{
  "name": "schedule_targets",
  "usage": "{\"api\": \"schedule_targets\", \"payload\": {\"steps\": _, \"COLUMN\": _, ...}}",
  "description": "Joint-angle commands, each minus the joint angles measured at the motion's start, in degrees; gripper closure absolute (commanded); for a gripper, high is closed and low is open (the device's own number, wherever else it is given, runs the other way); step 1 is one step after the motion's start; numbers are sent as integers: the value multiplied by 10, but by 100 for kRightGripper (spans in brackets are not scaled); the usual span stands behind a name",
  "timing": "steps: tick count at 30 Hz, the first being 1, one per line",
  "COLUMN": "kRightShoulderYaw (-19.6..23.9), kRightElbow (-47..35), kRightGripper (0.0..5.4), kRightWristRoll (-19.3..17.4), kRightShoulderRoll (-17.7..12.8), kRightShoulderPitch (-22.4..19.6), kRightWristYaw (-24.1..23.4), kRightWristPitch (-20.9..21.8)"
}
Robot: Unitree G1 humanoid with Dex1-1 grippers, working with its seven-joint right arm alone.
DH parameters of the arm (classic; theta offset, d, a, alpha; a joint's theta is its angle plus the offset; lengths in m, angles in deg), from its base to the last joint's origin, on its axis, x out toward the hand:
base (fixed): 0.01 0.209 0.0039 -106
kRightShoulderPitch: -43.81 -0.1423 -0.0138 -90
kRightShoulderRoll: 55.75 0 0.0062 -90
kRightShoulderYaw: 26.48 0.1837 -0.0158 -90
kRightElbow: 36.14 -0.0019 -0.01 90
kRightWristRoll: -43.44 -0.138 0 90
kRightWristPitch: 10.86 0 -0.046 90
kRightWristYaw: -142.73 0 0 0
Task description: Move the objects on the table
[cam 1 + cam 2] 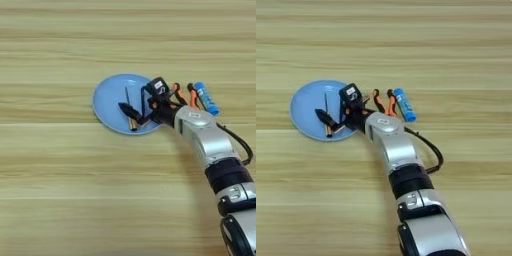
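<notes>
Reaching: right gripper (135,111) over round light-blue plate (107,97), silver forearm (205,137) entering from lower right.
Fingers: two black fingers (126,108) spread, straddling thin amber-handled screwdriver (129,115) lying on plate; no pinch visible.
Off-plate items: orange-handled pliers (383,102) and blue cylinder with blue cap (405,105), just beside plate on light wooden tabletop (50,175).
Technique: centre fingers over shaft, close squarely, avoid dragging plate.

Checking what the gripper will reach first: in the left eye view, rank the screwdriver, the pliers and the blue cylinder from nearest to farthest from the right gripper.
1. Screwdriver, on the plate, right by the right gripper.
2. Pliers, off the plate, to its right.
3. Blue cylinder, farthest right.
</notes>
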Motion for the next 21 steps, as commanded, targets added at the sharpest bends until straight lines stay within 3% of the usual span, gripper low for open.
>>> {"api": "schedule_targets", "payload": {"steps": 1, "kRightShoulderYaw": -2, "kRightElbow": -20, "kRightGripper": 3, "kRightWristRoll": 6, "kRightShoulderRoll": -7, "kRightShoulderPitch": -32, "kRightWristYaw": -5, "kRightWristPitch": 5}}
{"api": "schedule_targets", "payload": {"steps": 7, "kRightShoulderYaw": -5, "kRightElbow": -14, "kRightGripper": 3, "kRightWristRoll": 13, "kRightShoulderRoll": -6, "kRightShoulderPitch": -38, "kRightWristYaw": -7, "kRightWristPitch": -4}}
{"api": "schedule_targets", "payload": {"steps": 21, "kRightShoulderYaw": -17, "kRightElbow": 0, "kRightGripper": 170, "kRightWristRoll": 25, "kRightShoulderRoll": -5, "kRightShoulderPitch": -59, "kRightWristYaw": 4, "kRightWristPitch": -49}}
